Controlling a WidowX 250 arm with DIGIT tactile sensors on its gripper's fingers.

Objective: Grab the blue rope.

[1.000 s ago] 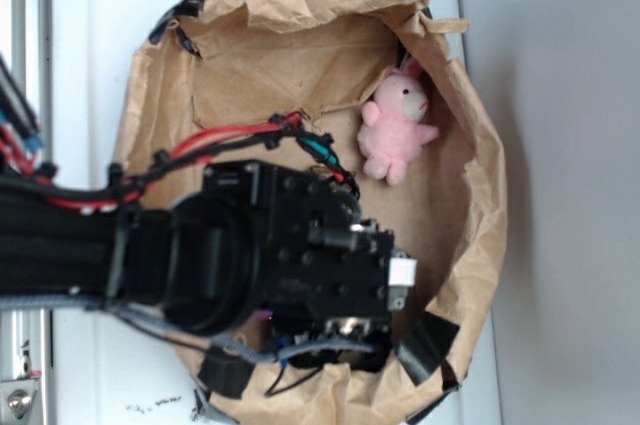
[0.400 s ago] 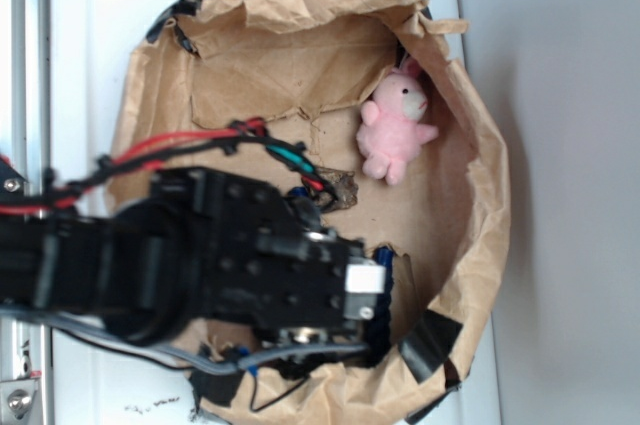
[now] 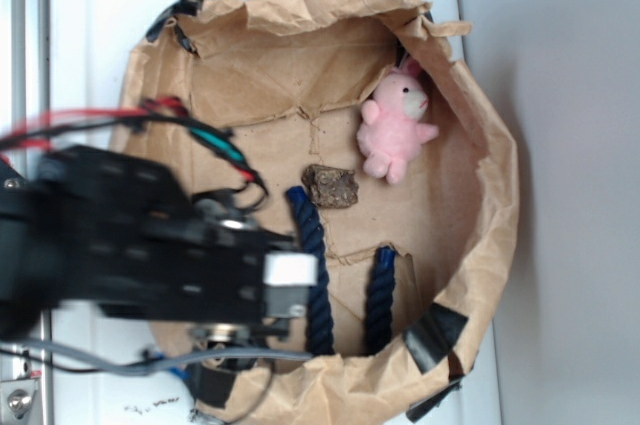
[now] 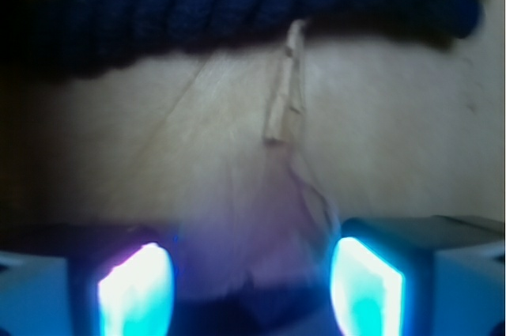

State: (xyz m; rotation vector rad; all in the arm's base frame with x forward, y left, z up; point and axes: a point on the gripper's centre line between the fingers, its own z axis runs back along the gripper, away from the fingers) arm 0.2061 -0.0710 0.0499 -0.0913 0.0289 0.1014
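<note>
Ideally the gripper (image 4: 249,277) would ease forward until one strand of the blue rope (image 3: 312,263) sits squarely between its fingers — they stand apart, holding nothing — and only then close. Thick, dark navy and twisted, the rope lies in a U just below the brown lump (image 3: 330,186).

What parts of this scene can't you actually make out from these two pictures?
- Exterior view: the bend of the blue rope is hidden behind the crumpled rim of the paper bag; only two strands show.
- Exterior view: the pincer itself is hidden under the black arm, which is motion-blurred.
- Wrist view: the pincer shows only as two glowing tips cut off by the bottom edge; the rope above is blurred.
- The brown lump is too small to identify.
</note>
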